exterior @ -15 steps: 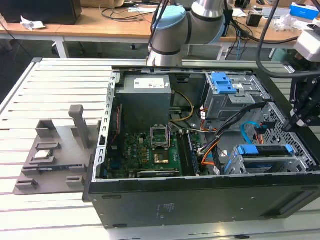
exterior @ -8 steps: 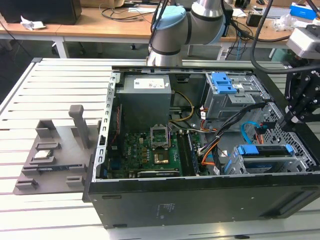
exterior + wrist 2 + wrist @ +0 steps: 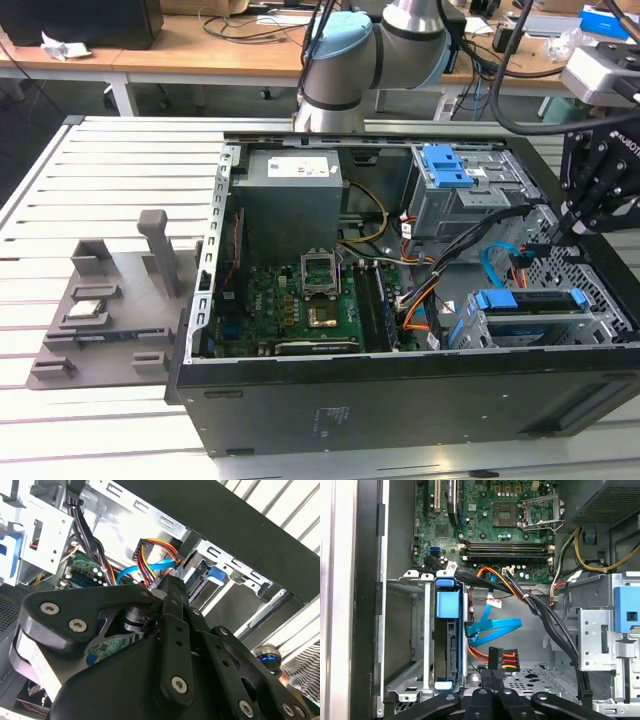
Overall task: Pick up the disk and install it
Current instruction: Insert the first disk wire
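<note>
The disk (image 3: 527,302), with blue rails along its edges, sits inside the lower drive cage (image 3: 600,318) of the open computer case. In the first wrist view the disk (image 3: 451,650) shows edge-on in that cage under a blue tab. My gripper (image 3: 548,243) hangs over the case at the exterior view's right, beside the cage. Its fingers (image 3: 484,680) are shut together with nothing between them. Just past their tips lies a black connector (image 3: 502,657) with red, yellow and orange wires. The second wrist view shows the gripper (image 3: 170,582) pointing at the same connector (image 3: 150,547).
A blue flat cable (image 3: 490,627) and black cable bundles (image 3: 545,615) cross the space between the cage and the motherboard (image 3: 310,300). A second drive bay with blue clips (image 3: 447,168) and the power supply (image 3: 290,195) stand at the back. A grey fixture (image 3: 110,300) lies on the slatted table.
</note>
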